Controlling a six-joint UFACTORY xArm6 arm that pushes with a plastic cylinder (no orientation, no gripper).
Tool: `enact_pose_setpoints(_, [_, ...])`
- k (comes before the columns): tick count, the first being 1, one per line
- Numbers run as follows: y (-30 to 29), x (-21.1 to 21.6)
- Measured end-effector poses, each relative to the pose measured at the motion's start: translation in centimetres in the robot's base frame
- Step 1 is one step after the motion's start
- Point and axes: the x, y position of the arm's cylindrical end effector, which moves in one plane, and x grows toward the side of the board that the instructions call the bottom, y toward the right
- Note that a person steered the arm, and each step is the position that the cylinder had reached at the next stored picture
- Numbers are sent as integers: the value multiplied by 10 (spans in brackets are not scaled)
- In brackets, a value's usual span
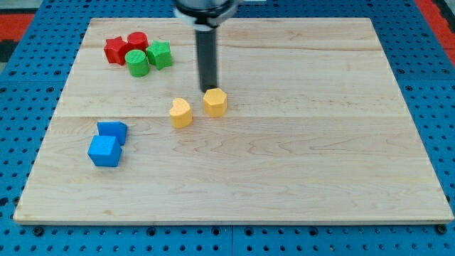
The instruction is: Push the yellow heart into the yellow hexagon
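Nearest me, 2 blue blocks (106, 144) sit left; farther, yellow heart (181, 112) just left of yellow hexagon (215, 102), my tip (208, 89) touching the hexagon's far edge, holding nothing

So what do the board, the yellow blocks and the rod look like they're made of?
The board looks like pale unfinished wood: grain lines and plank seams show. The yellow heart and yellow hexagon seem painted wood or plastic, matte and evenly coloured; I cannot tell which. The rod, with my tip just above the hexagon, looks dark, smooth, possibly metal or plastic.
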Motion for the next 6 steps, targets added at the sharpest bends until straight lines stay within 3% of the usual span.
enact_pose_setpoints(1, [-101,0])
enact_pose_setpoints(2, [-91,53])
enact_pose_setpoints(4, [1,42])
enact_pose_setpoints(6, [-116,6])
